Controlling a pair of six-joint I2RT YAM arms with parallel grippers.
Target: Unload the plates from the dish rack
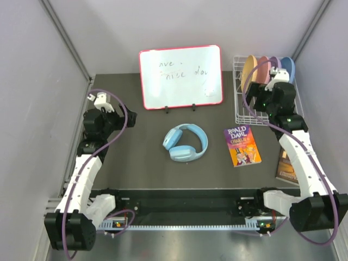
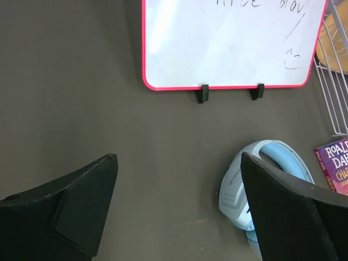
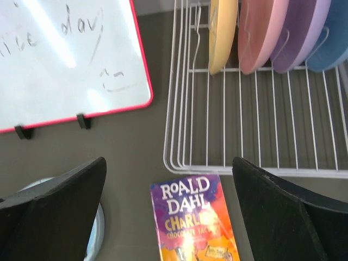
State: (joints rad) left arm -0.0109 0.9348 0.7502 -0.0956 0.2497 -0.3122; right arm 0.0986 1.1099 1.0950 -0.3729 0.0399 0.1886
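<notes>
plates (image 3: 261,32): all four upright in dish rack (image 3: 255,169), far right of desk (image 1: 141,147) | feel: probably light, stiff, slick plastic | grab: you'd pinch a top rim, lift straight | jaws: both spread wide, empty

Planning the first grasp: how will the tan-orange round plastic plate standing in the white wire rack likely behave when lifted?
The tan-orange plate looks thin and rigid, so it is probably light and stiff. Its smooth, plain surface may slip in a pinch grip. It stands on edge between prongs of the white wire rack, beside the pink plate, so it could roll or tip once freed.
</notes>
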